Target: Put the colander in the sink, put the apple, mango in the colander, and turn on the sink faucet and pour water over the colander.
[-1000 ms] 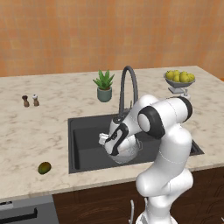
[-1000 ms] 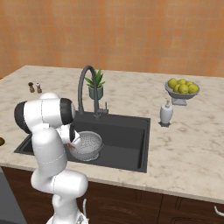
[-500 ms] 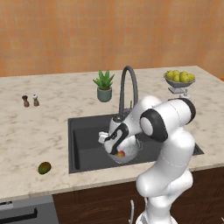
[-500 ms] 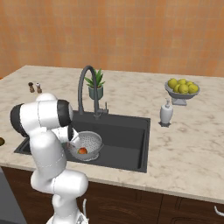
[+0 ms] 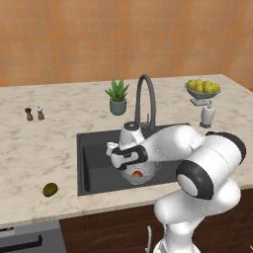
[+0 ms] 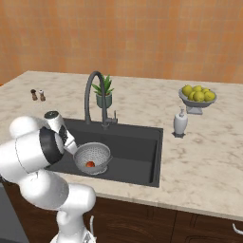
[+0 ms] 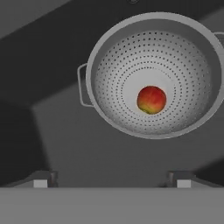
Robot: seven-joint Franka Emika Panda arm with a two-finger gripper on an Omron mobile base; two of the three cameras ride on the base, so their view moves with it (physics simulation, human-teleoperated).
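Apple [image 7: 151, 99] newly dropped in upright colander [image 7: 131, 65], gripper [image 7: 111, 180] agape above

A potted plant [image 5: 117, 97], salt and pepper shakers [image 5: 33, 113], a soap dispenser [image 6: 180, 122] and a fruit bowl [image 6: 197, 97] stand on the counter [image 5: 39, 148].
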